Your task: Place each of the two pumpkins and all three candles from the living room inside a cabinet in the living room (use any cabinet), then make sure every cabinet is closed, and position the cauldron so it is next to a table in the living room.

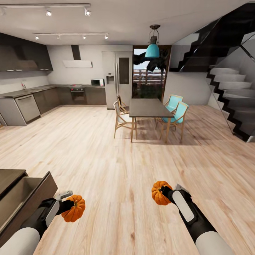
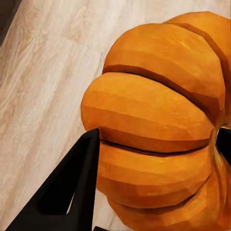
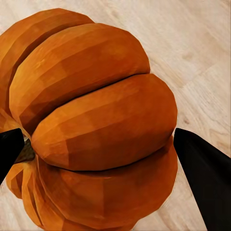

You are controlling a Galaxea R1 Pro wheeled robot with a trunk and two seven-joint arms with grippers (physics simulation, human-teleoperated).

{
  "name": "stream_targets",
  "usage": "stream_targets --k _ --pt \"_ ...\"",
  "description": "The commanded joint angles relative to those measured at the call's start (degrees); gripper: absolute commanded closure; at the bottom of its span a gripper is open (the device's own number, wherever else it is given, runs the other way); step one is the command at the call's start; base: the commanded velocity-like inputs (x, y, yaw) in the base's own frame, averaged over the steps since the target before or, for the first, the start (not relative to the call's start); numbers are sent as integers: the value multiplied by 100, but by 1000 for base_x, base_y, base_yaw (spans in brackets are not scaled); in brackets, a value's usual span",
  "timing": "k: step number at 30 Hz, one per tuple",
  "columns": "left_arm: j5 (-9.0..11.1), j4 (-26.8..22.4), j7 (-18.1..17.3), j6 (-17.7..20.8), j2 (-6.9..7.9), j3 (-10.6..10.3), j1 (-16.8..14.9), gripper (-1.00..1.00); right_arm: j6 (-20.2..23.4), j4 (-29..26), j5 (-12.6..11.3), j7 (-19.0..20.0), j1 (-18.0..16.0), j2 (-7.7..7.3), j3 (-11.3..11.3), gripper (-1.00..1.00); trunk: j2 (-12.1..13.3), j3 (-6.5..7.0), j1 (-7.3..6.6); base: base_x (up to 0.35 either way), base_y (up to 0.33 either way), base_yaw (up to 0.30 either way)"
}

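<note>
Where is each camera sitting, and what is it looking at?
Head view: on the robot's head, looking forward and down over a wood floor; both arms show, left gripper and right gripper each holding a pumpkin, beside an open drawer.
Left wrist view: on the left arm, looking along its fingers at the left pumpkin.
Right wrist view: on the right arm, looking at the right pumpkin.
Shared: both pumpkins also show in the head view.

Bare wood floor (image 1: pixel 117 166) lies open ahead of the cabinet (image 1: pixel 21 198), whose open drawer juts out just beside the left gripper (image 1: pixel 71 207). Well beyond the cabinet, a dining table (image 1: pixel 148 108) with chairs (image 1: pixel 122 118) blocks the way.
</note>
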Motion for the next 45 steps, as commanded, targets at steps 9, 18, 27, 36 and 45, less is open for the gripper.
stream_targets --k 9,18,27,36,45 --pt "-5 -2 25 -6 1 -2 -1 100 -5 0 8 -24 -1 0 5 100 -1 1 0 329 -51 0" --pt "-5 -2 25 -4 3 -2 -1 100 -5 0 8 -24 -1 0 0 100 -1 1 0 329 -23 0" --pt "-5 -2 25 -8 3 -2 -1 100 -5 0 8 -24 -1 0 0 100 -1 1 0 329 -1 0" --pt "-5 -2 25 -9 0 -2 -1 100 -5 0 8 -24 -1 0 0 100 -1 1 0 329 0 0" --pt "-5 -2 25 -9 0 -2 -1 100 -5 0 8 -24 -1 0 0 100 -1 1 0 319 -54 188"
